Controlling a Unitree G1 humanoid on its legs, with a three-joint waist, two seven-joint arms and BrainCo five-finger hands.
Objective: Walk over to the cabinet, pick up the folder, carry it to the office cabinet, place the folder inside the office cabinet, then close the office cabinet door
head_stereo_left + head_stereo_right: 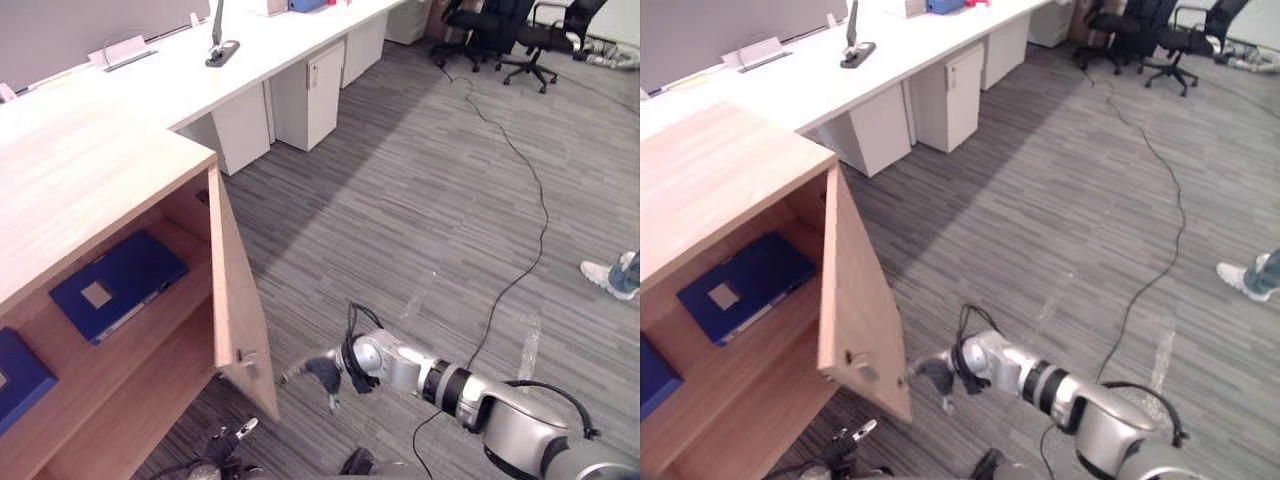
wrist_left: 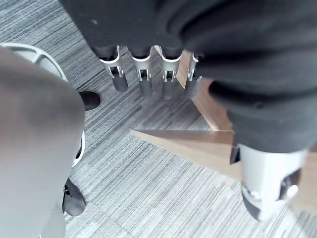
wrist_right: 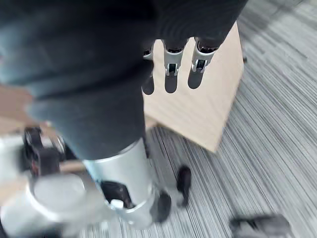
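Note:
The blue folder (image 1: 118, 283) lies flat on the upper shelf inside the wooden office cabinet (image 1: 80, 180). The cabinet door (image 1: 235, 300) stands open, swung out toward me. My right hand (image 1: 322, 373) is low by the door's outer face, near its bottom corner, with fingers (image 3: 171, 69) straight and pointing at the door panel (image 3: 198, 109). I cannot tell whether they touch it. My left hand (image 1: 232, 435) hangs low in front of the cabinet, its fingers (image 2: 143, 74) straight and holding nothing.
A second blue item (image 1: 15, 375) lies on the same upper shelf at the far left. A long white desk (image 1: 200, 70) with white pedestals (image 1: 312, 90) runs behind the cabinet. Office chairs (image 1: 500, 30) stand far back. A person's shoe (image 1: 610, 275) is at the right edge.

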